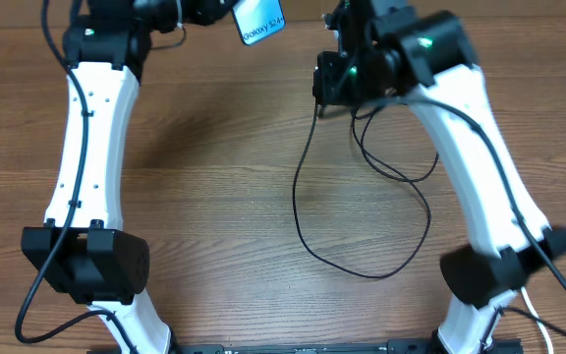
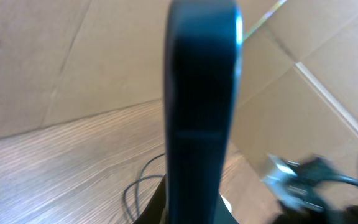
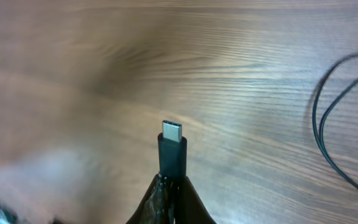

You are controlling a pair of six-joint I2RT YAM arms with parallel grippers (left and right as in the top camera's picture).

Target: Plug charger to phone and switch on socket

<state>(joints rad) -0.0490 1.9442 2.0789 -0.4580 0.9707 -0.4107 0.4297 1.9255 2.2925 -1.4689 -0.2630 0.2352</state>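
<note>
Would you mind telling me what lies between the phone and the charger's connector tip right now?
Nothing: in the overhead view only bare table shows between the phone and the charger held by the right gripper.

One phone (image 1: 261, 20), one black charger cable (image 1: 296, 202), two white robot arms (image 1: 96, 128) (image 1: 480, 147), one wooden table (image 1: 214, 197)

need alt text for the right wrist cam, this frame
The right gripper pinches the charger just behind its connector, whose metal tip points away from the camera over the wooden table. More of its thin black cable loops across the table at the right edge; the far left is blurred.
</note>
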